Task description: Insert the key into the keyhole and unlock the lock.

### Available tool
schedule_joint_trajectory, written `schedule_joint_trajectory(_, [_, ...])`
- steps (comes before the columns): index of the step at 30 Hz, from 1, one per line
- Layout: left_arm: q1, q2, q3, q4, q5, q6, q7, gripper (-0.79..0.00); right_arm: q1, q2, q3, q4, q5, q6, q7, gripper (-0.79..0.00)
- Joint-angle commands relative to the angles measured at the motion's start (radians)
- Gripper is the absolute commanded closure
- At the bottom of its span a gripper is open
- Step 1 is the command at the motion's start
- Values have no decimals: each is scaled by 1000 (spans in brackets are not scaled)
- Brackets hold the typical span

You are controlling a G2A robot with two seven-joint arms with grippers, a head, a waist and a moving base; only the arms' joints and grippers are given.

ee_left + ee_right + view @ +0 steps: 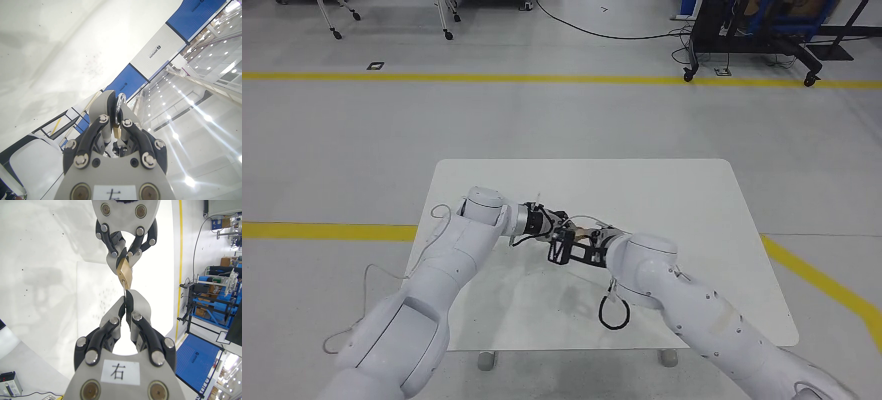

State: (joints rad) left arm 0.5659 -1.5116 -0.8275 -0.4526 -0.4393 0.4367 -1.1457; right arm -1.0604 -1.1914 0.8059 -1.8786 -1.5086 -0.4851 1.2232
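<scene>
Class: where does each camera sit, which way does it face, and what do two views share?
Top view: above both arms, facing down at the table.
Left wrist view: behind the left gripper, facing wall panels.
Right wrist view: behind the right gripper holding the key, facing the left one.
Both wrist views share the lock.

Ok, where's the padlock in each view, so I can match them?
Top view: padlock over the middle of the table.
Left wrist view: padlock between the near jaws.
Right wrist view: padlock in the far jaws, key at its keyhole.
Shared landmark: left gripper clamped on it.
</scene>
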Motion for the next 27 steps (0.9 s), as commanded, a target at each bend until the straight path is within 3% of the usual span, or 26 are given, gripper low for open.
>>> schedule_joint_trajectory(1, [0,-1,0,1,0,0,0,0,0,-2,-2,0,-8,5,4,0])
schedule_joint_trajectory(18, [-1,-6,-1,7,8,1,12,0,13,-31,-63,16,-71,32,40,0])
schedule_joint_trajectory(27, [-6,-1,-27,17,-15,-20,27,0,-66,-6,155,8,194,19,-157,0])
